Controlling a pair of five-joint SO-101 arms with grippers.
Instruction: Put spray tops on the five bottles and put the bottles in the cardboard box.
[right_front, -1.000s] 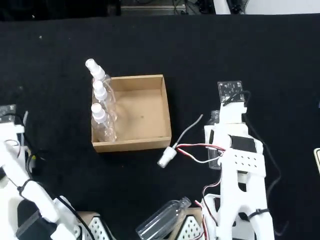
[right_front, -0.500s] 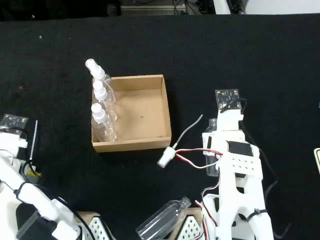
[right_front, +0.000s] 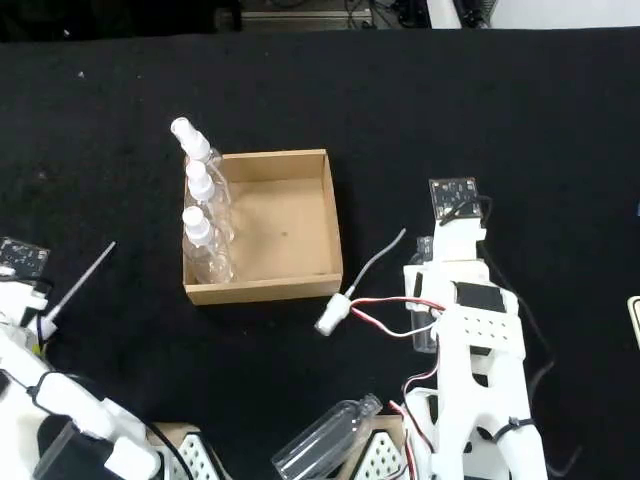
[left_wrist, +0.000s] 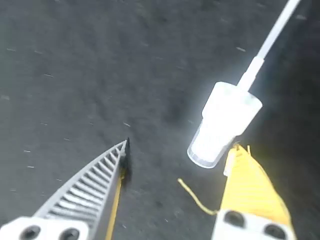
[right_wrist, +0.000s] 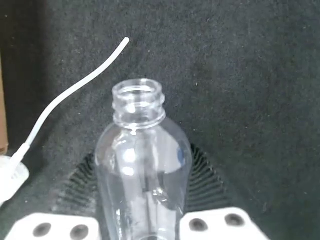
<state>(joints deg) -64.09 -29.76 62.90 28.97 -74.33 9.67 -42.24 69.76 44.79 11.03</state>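
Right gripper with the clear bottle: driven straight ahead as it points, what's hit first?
Looks free: past the right gripper and its clear plastic open-necked bottle lies bare black table cloth. The white spray top's thin dip tube sits off-line, though depth is unclear.

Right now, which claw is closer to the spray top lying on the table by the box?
Right. The right claw, holding a bottle, is just beside that spray top; the left claw is far off, beyond the cardboard box.
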